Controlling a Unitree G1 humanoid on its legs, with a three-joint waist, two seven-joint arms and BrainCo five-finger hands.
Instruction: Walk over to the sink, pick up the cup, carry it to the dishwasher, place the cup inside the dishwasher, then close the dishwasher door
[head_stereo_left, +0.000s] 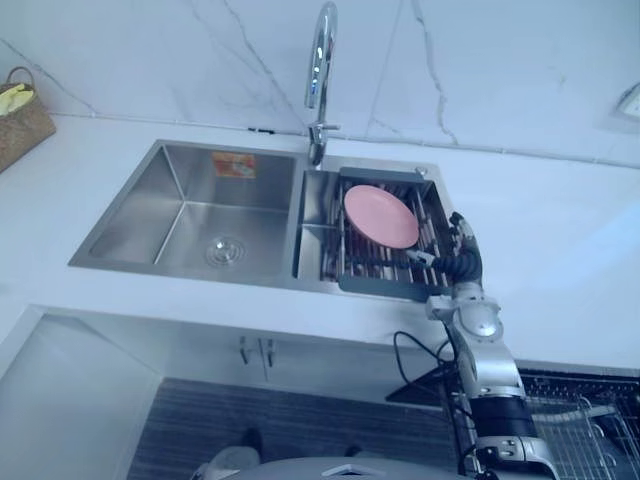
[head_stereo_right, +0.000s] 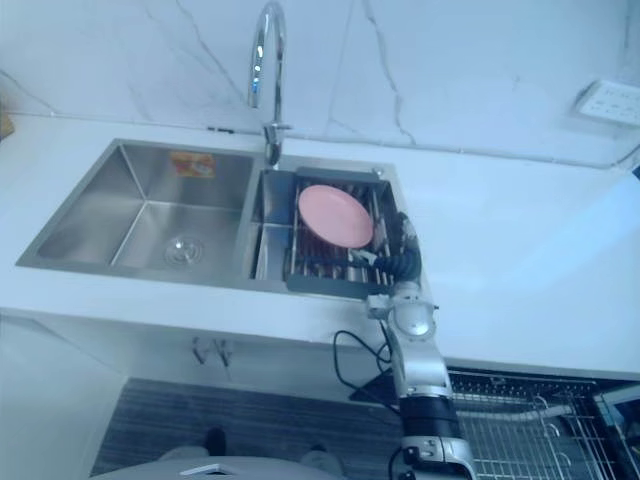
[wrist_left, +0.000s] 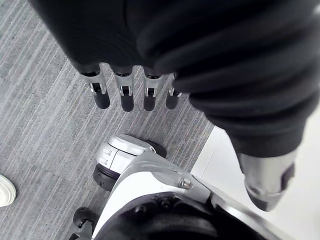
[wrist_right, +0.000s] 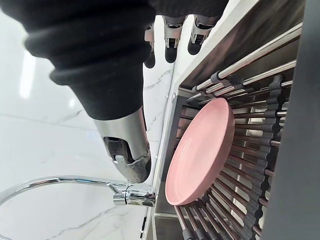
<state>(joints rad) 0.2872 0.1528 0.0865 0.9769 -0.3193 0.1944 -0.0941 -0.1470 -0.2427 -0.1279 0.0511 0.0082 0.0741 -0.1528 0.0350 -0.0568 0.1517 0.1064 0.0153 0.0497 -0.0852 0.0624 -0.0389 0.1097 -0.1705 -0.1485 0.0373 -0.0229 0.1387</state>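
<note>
Your right hand (head_stereo_left: 463, 252) sits at 3 o'clock edge of rack (head_stereo_left: 385, 284) in sink (head_stereo_left: 180, 215); fingers (wrist_right: 170, 50) straight, holding nothing. Pink plate (head_stereo_left: 381, 215) lies tilted on rack, at 10 o'clock from that hand. Your left hand (wrist_left: 165, 45) hangs over floor (wrist_left: 45, 130), fingers relaxed, empty. Dishwasher (head_stereo_left: 585, 425) at 5 o'clock, wire basket exposed. Cup: you cannot tell where.

A kitchen. Shown by a 2-bowl stainless sink (head_stereo_left: 185, 215) with chrome gooseneck faucet (head_stereo_left: 319, 70), set in a white countertop (head_stereo_left: 560, 260). Also by a pink plate (head_stereo_left: 381, 215) on a drying rack (head_stereo_left: 375, 265) and a wire dishwasher basket (head_stereo_right: 520, 440) below.
</note>
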